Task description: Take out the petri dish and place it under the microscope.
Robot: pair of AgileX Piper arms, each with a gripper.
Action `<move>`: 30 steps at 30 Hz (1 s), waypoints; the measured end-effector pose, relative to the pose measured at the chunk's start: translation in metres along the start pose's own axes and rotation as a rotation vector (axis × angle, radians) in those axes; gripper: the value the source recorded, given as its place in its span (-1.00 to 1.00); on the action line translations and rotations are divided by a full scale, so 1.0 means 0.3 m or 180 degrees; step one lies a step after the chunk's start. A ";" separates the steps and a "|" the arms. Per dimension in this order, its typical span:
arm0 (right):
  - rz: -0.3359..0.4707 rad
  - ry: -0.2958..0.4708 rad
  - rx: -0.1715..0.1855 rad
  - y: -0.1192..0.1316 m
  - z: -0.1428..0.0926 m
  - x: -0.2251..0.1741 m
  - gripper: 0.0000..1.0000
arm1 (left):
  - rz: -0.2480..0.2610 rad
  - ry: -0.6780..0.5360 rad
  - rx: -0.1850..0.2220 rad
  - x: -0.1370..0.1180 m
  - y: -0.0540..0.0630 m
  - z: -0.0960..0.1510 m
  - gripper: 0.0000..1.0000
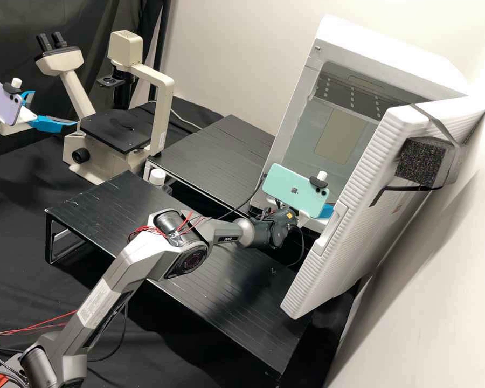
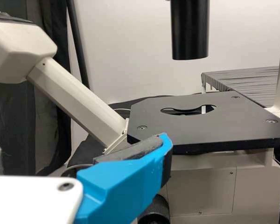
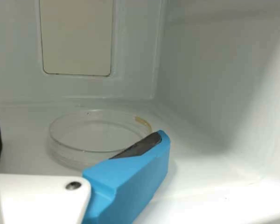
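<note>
In the high view my right gripper (image 1: pixel 324 210) is at the mouth of the white chamber (image 1: pixel 312 59), partly behind a mounted phone. Inside, a clear round petri dish (image 3: pixel 74 156) lies flat on the chamber floor. My right gripper (image 3: pixel 77 136) stands open, one finger overlapping the dish's near rim and the other at the picture's edge. My left gripper (image 1: pixel 54 108) is open and holds nothing, beside the cream microscope (image 1: pixel 164 102). In the left wrist view, one finger of my left gripper (image 2: pixel 77 151) shows before the black stage (image 2: pixel 200 128), below the dark cylinder (image 2: pixel 190 30).
The chamber's thick door (image 1: pixel 350 215) stands open on the right. A low black rack (image 1: pixel 102 210) runs in front, beneath the right arm, with another black rack (image 1: pixel 215 153) behind. A white-capped bottle (image 1: pixel 157 178) stands between the racks.
</note>
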 end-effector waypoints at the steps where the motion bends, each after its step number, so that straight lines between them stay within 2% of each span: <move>1: 0.0004 0.0004 -0.0001 0.001 -0.001 0.001 -1.00 | 0.0000 0.0000 0.0000 0.000 0.000 0.000 1.00; 30: -0.0029 0.0013 0.0007 -0.018 -0.004 0.009 -1.00 | 0.0000 0.0000 0.0000 0.000 0.000 0.000 1.00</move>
